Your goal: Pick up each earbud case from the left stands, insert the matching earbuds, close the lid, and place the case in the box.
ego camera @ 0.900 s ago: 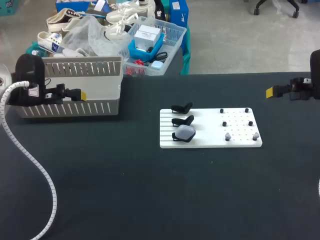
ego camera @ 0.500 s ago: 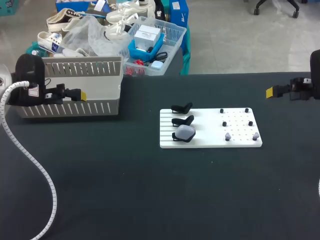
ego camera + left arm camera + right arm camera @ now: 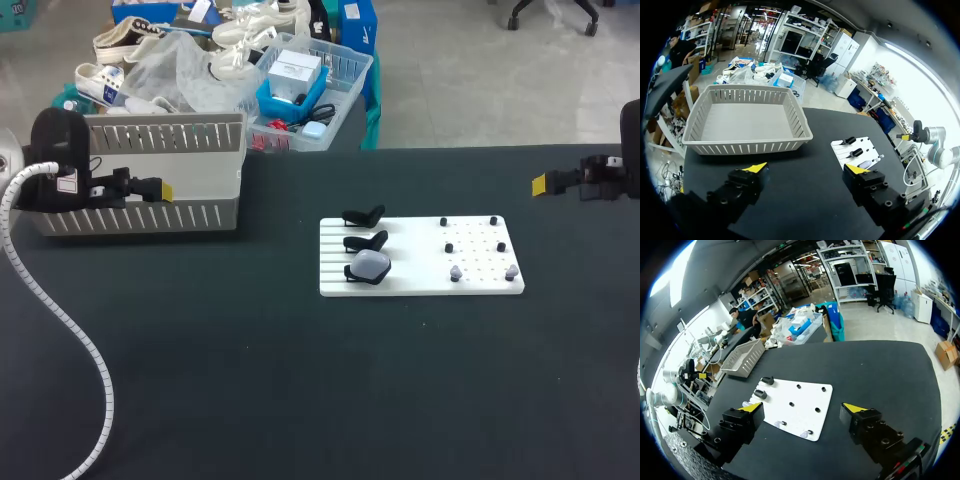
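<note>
Grey and round, the earbud case (image 3: pixel 371 265) sits on the nearest of three black stands (image 3: pixel 365 241). They stand on the left part of a white board (image 3: pixel 400 285) in the middle of the counter (image 3: pixel 300 380). Two small earbuds (image 3: pixel 455 272) stand on the board's right part. The left claw (image 3: pixel 807 170) is spread wide by the grey box (image 3: pixel 140 215), well apart from the case. The right claw (image 3: pixel 802 407) is spread wide too, at the counter's right side, also well apart from it.

Open black table (image 3: pixel 300 400) lies all round the flat white pegged board (image 3: pixel 420 262); a slatted grey plastic basket (image 3: pixel 190 213) stands far left.
</note>
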`<action>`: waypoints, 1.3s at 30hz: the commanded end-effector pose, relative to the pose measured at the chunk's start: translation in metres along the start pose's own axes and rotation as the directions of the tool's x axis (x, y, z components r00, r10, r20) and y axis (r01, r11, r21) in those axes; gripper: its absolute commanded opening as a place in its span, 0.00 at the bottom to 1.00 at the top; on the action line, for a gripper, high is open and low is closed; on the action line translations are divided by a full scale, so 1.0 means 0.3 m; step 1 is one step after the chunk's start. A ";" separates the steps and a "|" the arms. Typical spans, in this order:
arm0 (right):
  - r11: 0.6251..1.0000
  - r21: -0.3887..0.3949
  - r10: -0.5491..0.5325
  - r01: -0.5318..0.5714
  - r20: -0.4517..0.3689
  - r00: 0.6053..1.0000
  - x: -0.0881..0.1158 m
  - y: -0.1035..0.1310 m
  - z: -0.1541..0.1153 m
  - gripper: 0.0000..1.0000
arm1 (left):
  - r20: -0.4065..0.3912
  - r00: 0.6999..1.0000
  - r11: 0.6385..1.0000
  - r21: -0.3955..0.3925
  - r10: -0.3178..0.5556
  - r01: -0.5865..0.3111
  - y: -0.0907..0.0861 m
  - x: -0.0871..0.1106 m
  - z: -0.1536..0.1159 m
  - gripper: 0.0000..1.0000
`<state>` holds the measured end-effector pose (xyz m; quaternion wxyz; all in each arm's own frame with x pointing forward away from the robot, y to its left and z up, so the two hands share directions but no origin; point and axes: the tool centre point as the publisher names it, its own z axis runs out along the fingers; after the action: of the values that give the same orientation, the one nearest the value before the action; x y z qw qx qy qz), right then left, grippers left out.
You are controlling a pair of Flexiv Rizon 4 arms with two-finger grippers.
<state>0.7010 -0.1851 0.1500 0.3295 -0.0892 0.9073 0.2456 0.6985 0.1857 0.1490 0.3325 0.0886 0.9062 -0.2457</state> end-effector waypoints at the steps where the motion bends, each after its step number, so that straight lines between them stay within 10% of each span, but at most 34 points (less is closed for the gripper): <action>1: 1.000 -0.004 -0.001 0.001 0.000 1.000 0.000 -0.003 0.001 1.00 | -0.004 1.000 1.000 -0.003 0.000 0.000 -0.001 -0.003 0.001 1.00; 18: 1.000 -0.004 -0.001 0.001 0.000 1.000 0.000 -0.003 0.001 1.00 | -0.004 1.000 1.000 -0.003 0.000 0.000 -0.001 -0.003 0.001 1.00; 24: 1.000 -0.004 -0.001 0.001 0.000 1.000 0.000 -0.003 0.001 1.00 | 0.004 0.993 0.991 0.056 0.120 -0.120 -0.043 -0.023 0.010 1.00; 39: 1.000 -0.004 -0.001 0.001 0.000 1.000 0.000 -0.003 0.001 1.00 | 0.100 0.865 0.818 0.287 0.492 -0.499 -0.198 -0.076 0.039 1.00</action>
<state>0.7010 -0.1851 0.1500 0.3295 -0.0892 0.9073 0.2456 0.6987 0.1296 0.1820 0.3768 0.3312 0.8314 -0.2387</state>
